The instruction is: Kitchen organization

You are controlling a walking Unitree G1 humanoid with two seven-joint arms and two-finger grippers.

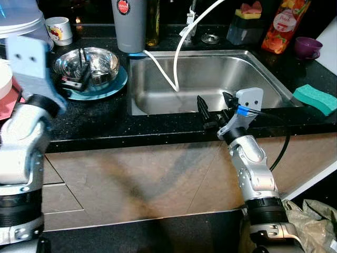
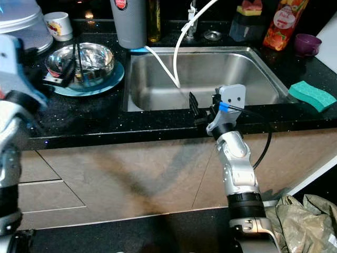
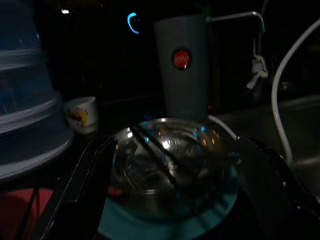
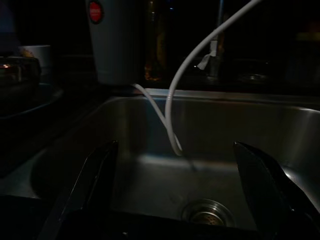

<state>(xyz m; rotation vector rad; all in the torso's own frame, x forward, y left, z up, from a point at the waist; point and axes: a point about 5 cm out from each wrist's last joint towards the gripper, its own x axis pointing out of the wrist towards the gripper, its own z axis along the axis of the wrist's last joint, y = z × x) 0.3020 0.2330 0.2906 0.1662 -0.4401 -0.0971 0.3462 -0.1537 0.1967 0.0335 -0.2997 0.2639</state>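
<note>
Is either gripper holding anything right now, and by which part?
Nothing held. Left gripper is open in front of the steel bowl, not closed on it; right gripper is open over the sink edge.

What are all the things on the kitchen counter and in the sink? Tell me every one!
Sink: one, steel, middle of the counter.
Hose: one, white, hanging into the sink.
Bowl: one, shiny metal, on the plate, left of the sink.
Plate: one, teal, under the bowl.
Tall cup: one, grey with a red dot, behind the sink's left corner.
Mug: one, white with a picture, back left.
Sponge: one, green, right of the sink.
Small cup: one, purple, back right.
Packet: one, orange-red, back right.
Left gripper: open, at the bowl.
Right gripper: open, at the sink's front edge.
</note>
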